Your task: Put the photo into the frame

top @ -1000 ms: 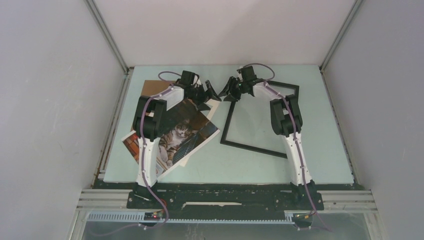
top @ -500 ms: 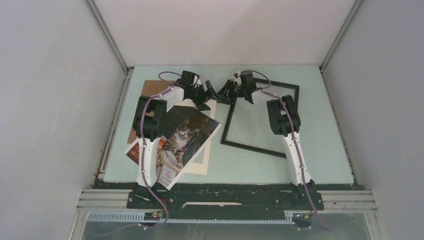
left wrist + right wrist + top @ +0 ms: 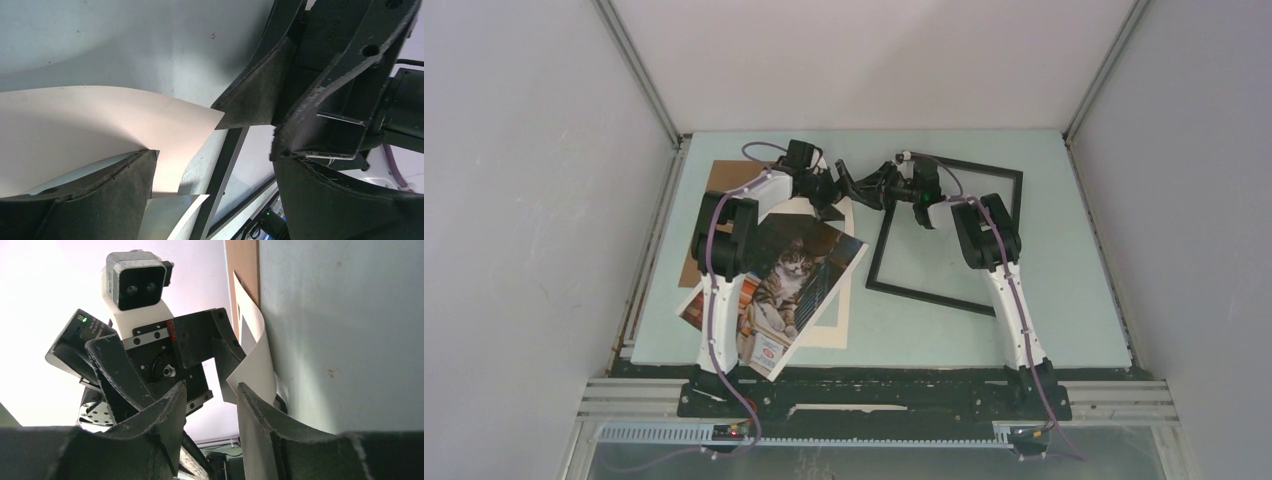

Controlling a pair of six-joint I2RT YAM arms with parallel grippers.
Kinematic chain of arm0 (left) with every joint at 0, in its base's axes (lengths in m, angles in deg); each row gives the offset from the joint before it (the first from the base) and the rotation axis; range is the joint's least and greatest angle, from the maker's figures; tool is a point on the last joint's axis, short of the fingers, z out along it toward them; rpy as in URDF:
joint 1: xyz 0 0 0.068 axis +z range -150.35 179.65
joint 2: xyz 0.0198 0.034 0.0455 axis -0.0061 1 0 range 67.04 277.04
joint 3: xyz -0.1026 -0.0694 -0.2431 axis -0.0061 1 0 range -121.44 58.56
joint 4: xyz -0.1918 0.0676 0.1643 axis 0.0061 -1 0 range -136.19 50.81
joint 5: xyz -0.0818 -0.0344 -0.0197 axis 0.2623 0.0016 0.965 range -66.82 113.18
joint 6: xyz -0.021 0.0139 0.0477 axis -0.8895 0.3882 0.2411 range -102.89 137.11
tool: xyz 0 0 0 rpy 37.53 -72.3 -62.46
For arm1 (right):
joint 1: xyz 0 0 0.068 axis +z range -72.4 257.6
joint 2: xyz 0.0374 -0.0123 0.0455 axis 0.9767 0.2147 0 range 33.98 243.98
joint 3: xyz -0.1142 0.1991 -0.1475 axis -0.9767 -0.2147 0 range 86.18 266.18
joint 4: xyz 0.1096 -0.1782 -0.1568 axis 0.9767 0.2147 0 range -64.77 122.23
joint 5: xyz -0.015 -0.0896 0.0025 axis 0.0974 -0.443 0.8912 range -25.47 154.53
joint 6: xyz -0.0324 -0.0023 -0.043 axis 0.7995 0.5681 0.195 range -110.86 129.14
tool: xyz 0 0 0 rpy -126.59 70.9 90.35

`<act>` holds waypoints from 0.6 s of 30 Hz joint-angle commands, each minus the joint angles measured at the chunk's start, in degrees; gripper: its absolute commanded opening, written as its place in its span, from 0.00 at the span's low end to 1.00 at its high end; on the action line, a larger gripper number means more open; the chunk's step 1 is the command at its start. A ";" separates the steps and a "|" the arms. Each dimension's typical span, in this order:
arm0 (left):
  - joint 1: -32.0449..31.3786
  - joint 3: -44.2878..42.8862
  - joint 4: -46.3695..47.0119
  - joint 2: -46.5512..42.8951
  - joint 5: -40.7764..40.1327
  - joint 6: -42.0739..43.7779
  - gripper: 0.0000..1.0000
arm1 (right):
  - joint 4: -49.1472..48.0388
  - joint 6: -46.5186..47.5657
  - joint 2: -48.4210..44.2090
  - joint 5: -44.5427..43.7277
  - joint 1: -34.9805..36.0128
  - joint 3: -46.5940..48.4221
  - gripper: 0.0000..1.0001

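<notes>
The photo (image 3: 799,275) is lying face up on the left half of the table (image 3: 1064,260), partly under the left arm, with a white sheet (image 3: 100,125) beneath it. Both grippers are meeting past its far corner. The left gripper (image 3: 836,190) is standing spread wide and is gripping nothing. The sheet's lifted, curling corner is passing loosely between its jaws. The right gripper (image 3: 876,188) is facing it with jaws about half apart and nothing visible in the gap. The sheet's curled edge is sitting just beside one fingertip (image 3: 250,400). From both grippers the photo is lying toward the near side and to the left, so the left arm is the nearer one. Its long axis is running diagonally from near-left to far-right, with the striped end at near-left. The frame (image 3: 934,300) is lying just right of it under the right arm, with its long axis running nearly near-to-far. The photo's far-right corner is pointing toward the frame's left edge, so the photo is likely needing both a turn and a shift rightward.
</notes>
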 commanded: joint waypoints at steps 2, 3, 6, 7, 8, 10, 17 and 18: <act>0.16 -3.73 0.55 2.62 -1.18 -0.72 0.95 | 2.04 5.08 -5.35 -0.13 1.58 -3.63 0.48; 0.16 -3.72 0.99 2.60 -0.70 -0.90 0.95 | 5.53 7.71 -6.14 -0.87 1.56 -3.95 0.49; 0.10 -3.90 2.14 2.70 0.31 -0.95 0.95 | 14.54 13.46 -7.64 -1.12 1.53 -3.53 0.49; 0.14 -4.35 2.36 3.06 1.01 -0.96 0.95 | 15.50 14.21 -8.53 -1.16 1.48 -4.08 0.48; 0.09 -4.82 2.57 3.48 1.92 -1.21 0.95 | 15.90 14.99 -9.00 -1.24 1.39 -4.65 0.48; -0.05 -5.12 3.98 4.14 3.54 -2.32 0.95 | 17.33 16.58 -10.35 -1.44 1.11 -5.44 0.48; -1.21 -5.34 5.02 3.81 5.36 -1.86 0.95 | 17.20 17.68 -12.19 0.29 0.19 -7.27 0.42; -1.29 -5.38 5.04 3.64 5.40 -1.73 0.95 | 18.86 18.71 -12.38 0.21 0.16 -7.06 0.40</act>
